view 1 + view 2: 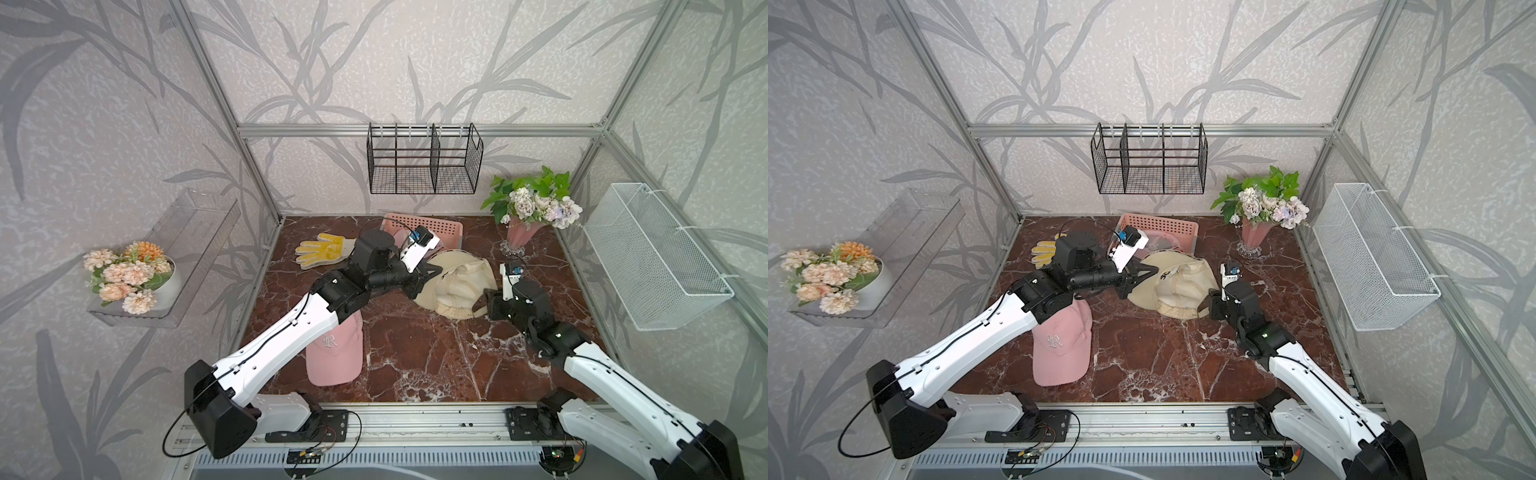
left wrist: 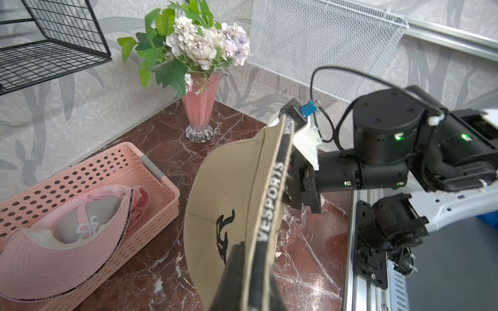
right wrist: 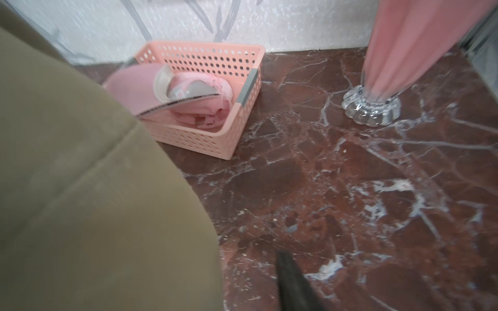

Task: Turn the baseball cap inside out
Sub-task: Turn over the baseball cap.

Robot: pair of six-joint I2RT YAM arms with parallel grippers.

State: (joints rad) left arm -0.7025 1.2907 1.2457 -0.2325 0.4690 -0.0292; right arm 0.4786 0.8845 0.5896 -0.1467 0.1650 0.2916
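Three caps: a beige cap between the grippers, a pink cap nearer me than the left gripper, and a second pink cap in the one basket beyond it, seen plainly only in the wrist views. The left gripper pinches the beige cap's band. The right gripper is parted.

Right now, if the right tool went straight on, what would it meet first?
The beige cap, just ahead of the right tool, perhaps already touching; farther along, probably the pink basket.
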